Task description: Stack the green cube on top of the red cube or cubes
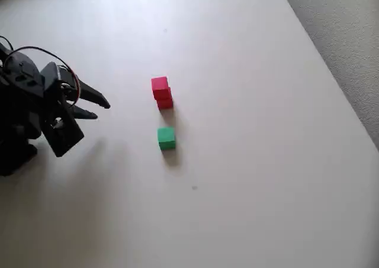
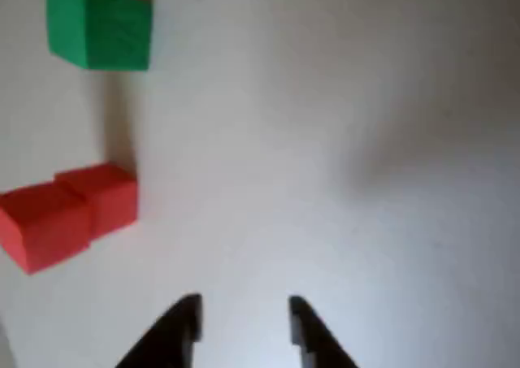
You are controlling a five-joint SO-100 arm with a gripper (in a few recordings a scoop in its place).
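1. Here, in the overhead view, the black arm (image 1: 35, 111) sits at the left edge of a pale counter (image 1: 249, 179), its pincer (image 1: 99, 109) pointing right toward the cubes, the two tapered fingers a little apart and holding nothing. Taking the red cubes (image 1: 161, 92) as the landmark: the two stand touching one another near the middle of the counter, one set slightly askew of the other; whether one rides on the other or merely sits beside it cannot be told from this angle. The green cube (image 1: 166, 138) rests on the counter just below them in the picture, apart from them with a strip of bare surface between. The pincer lies well to their left. A grey textured floor (image 1: 349, 37) borders the counter at the upper right.

2. In the wrist view, the pincer (image 2: 242, 323) shows at the bottom edge, its two dark fingertips (image 2: 185, 319) spread with bare counter (image 2: 366, 140) between them. The red cubes (image 2: 69, 214) appear at the left, pressed together, the nearer one larger in frame and cut slightly by the left edge. The green cube (image 2: 99, 25) sits above them in the picture, at the upper left, clear of them. Both lie to the left of the pincer, untouched by it.
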